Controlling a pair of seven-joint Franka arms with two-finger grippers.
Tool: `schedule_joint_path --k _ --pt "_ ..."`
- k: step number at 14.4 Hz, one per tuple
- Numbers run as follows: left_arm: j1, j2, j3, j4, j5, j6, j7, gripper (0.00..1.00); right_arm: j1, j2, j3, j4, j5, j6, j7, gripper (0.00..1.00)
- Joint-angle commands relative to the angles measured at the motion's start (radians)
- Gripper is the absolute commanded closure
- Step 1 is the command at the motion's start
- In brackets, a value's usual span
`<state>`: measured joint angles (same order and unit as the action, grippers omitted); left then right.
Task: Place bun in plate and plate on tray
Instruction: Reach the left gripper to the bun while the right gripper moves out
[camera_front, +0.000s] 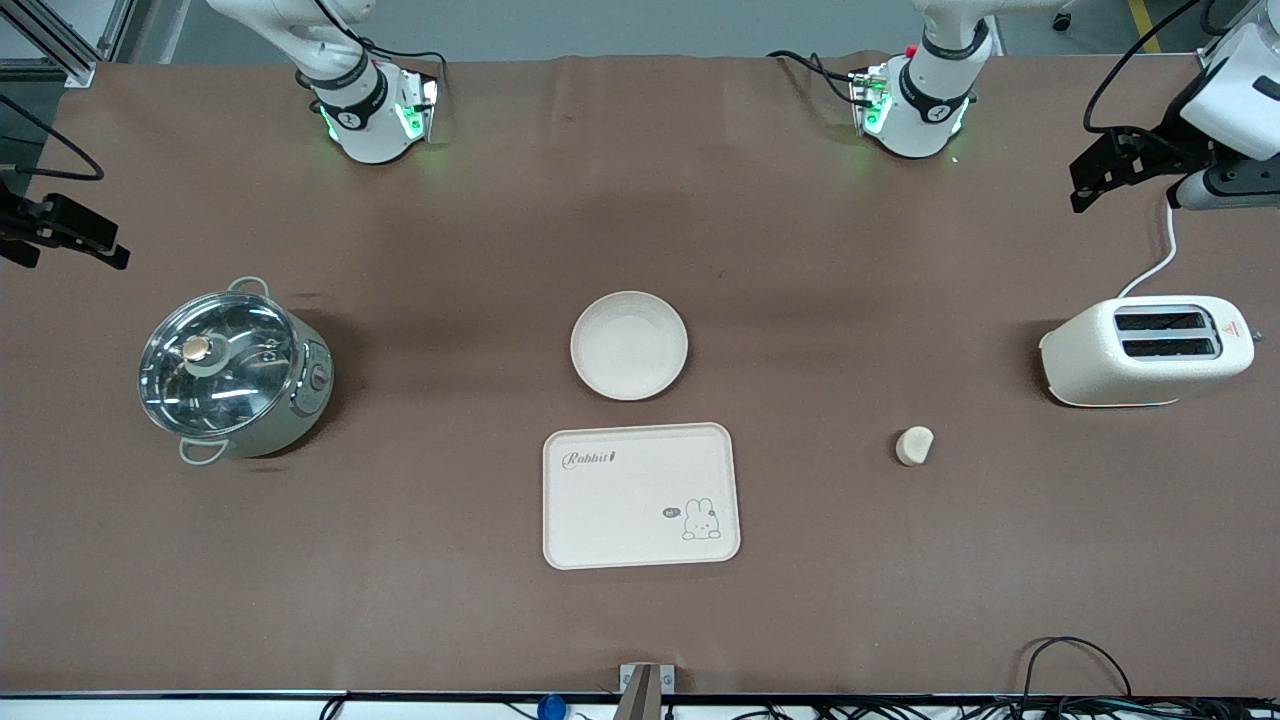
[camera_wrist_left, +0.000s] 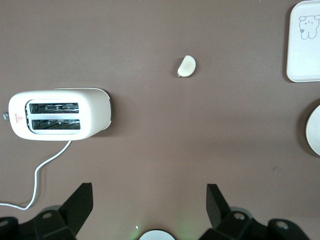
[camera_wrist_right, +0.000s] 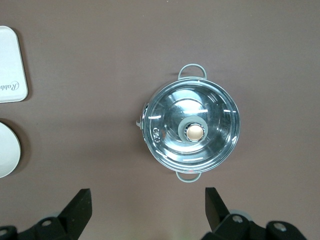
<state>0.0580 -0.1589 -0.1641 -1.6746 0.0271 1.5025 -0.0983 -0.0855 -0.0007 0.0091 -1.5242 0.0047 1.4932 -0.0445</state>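
Below the left gripper (camera_wrist_left: 149, 200), jaws wide: bun (camera_wrist_left: 186, 66) on counter (camera_wrist_left: 150, 140). Right gripper (camera_wrist_right: 147, 205) wide over pot (camera_wrist_right: 191, 129), waiting.

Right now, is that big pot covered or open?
Covered. A glass lid with a round knob sits flat on the pot, seen in both the front view and the right wrist view.

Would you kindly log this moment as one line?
bun: on table, untouched | plate: empty, off tray | left gripper: open, waiting | right gripper: open over pot
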Motion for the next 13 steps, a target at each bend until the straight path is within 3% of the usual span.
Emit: schedule_joint_path --k 1,7,9,13 --pt "0.011 0.01 0.0 0.026 -0.002 -0.025 0.026 0.0 -0.01 0.002 0.008 0.013 0.012 -0.002 0.009 0.0" --pt "0.011 0.163 0.0 0.104 -0.007 -0.01 0.023 0.0 0.0 0.005 0.008 0.006 0.037 -0.002 0.009 0.0" --pt "0.009 0.218 0.002 0.09 0.002 0.056 -0.006 0.0 0.009 0.007 0.011 -0.016 0.05 0.007 0.009 0.0" --pt "0.031 0.346 0.0 0.012 0.013 0.243 -0.078 0.0 0.012 0.024 0.012 -0.134 0.161 0.09 0.002 0.0"
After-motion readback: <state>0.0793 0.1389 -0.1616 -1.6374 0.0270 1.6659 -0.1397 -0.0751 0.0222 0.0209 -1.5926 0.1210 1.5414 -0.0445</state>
